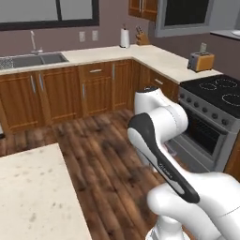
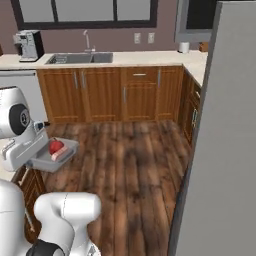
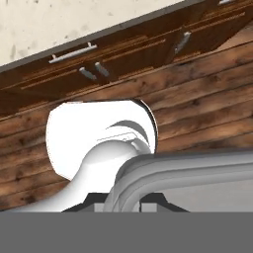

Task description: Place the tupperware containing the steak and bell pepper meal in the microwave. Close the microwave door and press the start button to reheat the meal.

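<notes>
The robot's two-finger claw [image 3: 126, 205] is clenched on the rim of the small clear shallow rectangular plastic tupperware [image 2: 55, 156], carrying it in the air above the dark wooden plank floor [image 2: 135, 165], level and beside the white arm. Inside the container lie a small red round lump of bell pepper [image 2: 56, 146] and, touching it, a pinkish-red slab of steak [image 2: 59, 154]. In the hand view the container's grey rim [image 3: 188, 165] runs just above the two dark fingertips [image 3: 153, 204]. Well apart, the large grey microwave [image 1: 187, 18] hangs above the black-topped stove [image 1: 218, 96], near a toaster [image 1: 201, 61] on the beige surface [image 1: 154, 58].
</notes>
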